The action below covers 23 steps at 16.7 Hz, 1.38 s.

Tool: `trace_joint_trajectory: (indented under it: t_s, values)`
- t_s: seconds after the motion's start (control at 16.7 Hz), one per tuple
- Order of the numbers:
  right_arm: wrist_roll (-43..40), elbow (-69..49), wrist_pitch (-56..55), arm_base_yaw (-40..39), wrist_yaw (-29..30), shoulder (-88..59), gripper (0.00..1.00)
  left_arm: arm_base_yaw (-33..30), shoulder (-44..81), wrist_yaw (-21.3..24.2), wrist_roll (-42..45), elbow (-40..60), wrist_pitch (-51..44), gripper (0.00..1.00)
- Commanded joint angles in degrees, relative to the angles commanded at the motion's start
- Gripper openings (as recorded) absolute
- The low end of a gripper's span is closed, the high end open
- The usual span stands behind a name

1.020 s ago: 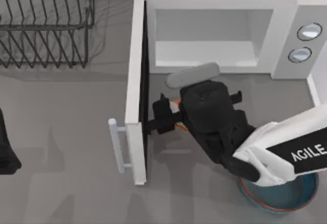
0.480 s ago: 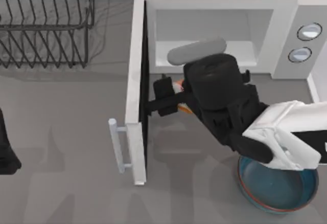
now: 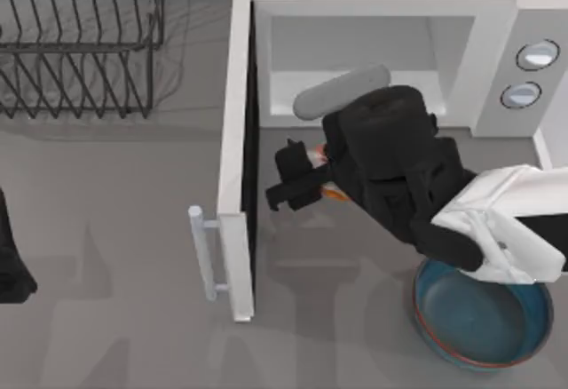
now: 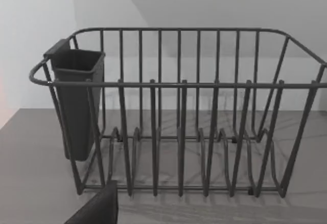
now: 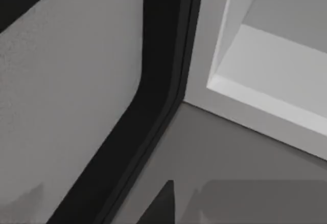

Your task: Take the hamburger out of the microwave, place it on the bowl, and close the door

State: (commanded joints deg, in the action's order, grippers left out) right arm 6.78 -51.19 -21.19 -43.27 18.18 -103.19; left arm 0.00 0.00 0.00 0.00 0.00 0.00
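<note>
One right gripper (image 3: pixel 297 176) is clamped on the hamburger (image 3: pixel 321 172), held just outside the microwave (image 3: pixel 497 34), right of the open door (image 3: pixel 236 140). The bowl (image 3: pixel 479 325) sits nearer, right. The left arm (image 3: pixel 11 265) rests far left.

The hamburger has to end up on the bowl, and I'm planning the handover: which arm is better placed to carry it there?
Right. The right gripper sits just outside the microwave with orange of the hamburger at its fingers, and the bowl lies on its side. The left arm is parked at the table's left edge.
</note>
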Motion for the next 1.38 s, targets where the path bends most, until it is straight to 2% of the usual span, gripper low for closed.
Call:
trace_joint_trajectory:
  t_s: [0.3, 0.78, 1.02, 1.2, 1.38]
  values:
    - [-19.34, 1.12, 8.26, 8.07, -17.29, 0.63, 0.00, 0.00, 0.00, 0.00, 0.00, 0.00, 0.00, 1.00]
    - [-64.64, 7.16, 27.71, 27.15, -56.84, 2.61, 0.00, 0.00, 0.00, 0.00, 0.00, 0.00, 0.00, 1.00]
    - [-81.71, 11.17, 37.03, 36.26, -73.84, 3.61, 0.00, 0.00, 0.00, 0.00, 0.00, 0.00, 0.00, 1.00]
    - [-89.79, 13.79, 42.16, 41.34, -81.81, 4.37, 0.00, 0.00, 0.00, 0.00, 0.00, 0.00, 0.00, 1.00]
    - [-92.93, 15.06, 44.39, 43.59, -84.68, 4.78, 0.00, 0.00, 0.00, 0.00, 0.00, 0.00, 0.00, 1.00]
